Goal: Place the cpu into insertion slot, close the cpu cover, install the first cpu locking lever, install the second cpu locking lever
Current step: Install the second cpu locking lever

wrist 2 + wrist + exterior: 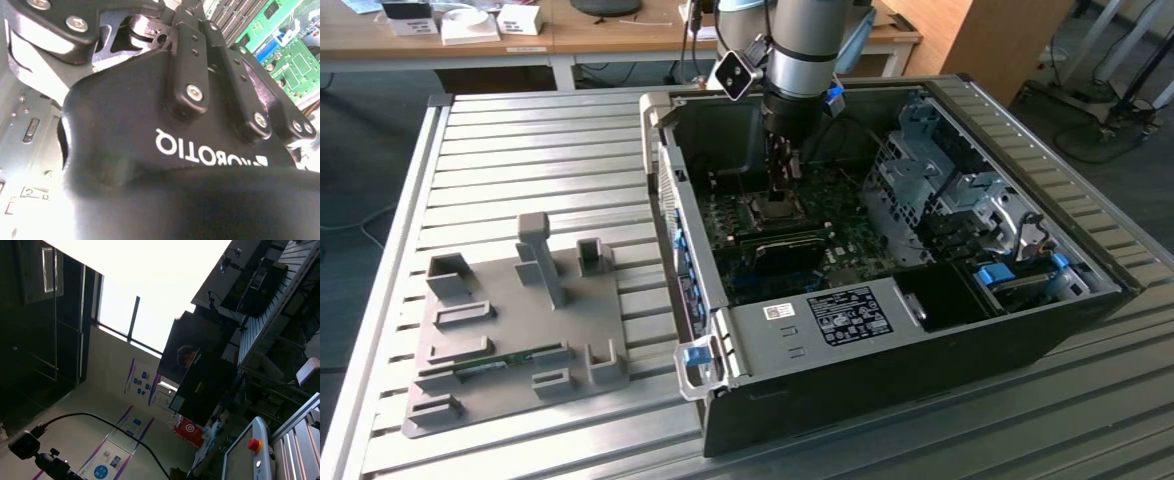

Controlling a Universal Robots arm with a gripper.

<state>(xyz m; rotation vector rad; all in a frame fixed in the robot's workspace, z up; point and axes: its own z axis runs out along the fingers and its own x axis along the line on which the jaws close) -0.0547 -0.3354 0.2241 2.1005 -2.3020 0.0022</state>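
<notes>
on the exterior view's left, a grey moulded fixture tray [520,340] lies on the slatted metal table [520,140], with upright posts and shallow pockets; a thin green strip, perhaps a memory stick [491,362], rests in one of its near pockets. the tray sits well apart from the work.

moving right, the open computer case [881,330] lies on its side with the motherboard [787,250] facing up. the arm [811,45] comes down almost straight from the top of the picture into the case, its grey wrist section vertical, a small camera block [734,72] fixed to the side of the wrist toward the exterior view's left. the gripper [783,178] points down just above the socket area, and the cpu cover [782,209] appears as a pale metal square directly beneath the tips. whether the cpu itself sits in the socket or between the tips is too small to tell, but the pincer is pressed together.

further to the exterior view's right are the metal drive cages [921,170] and a blue-tabbed bay [1014,275] at the case's near right corner.

in the second wrist view, the gripper's black body [150,125] is seen close up with its linkage bars [235,75] running toward green circuit board [285,55] and memory slots [240,15]. in the first wrist view, the camera looks up at a bright ceiling, a red emergency button [254,444] on a pendant, and another camera on a stand [25,445].
</notes>
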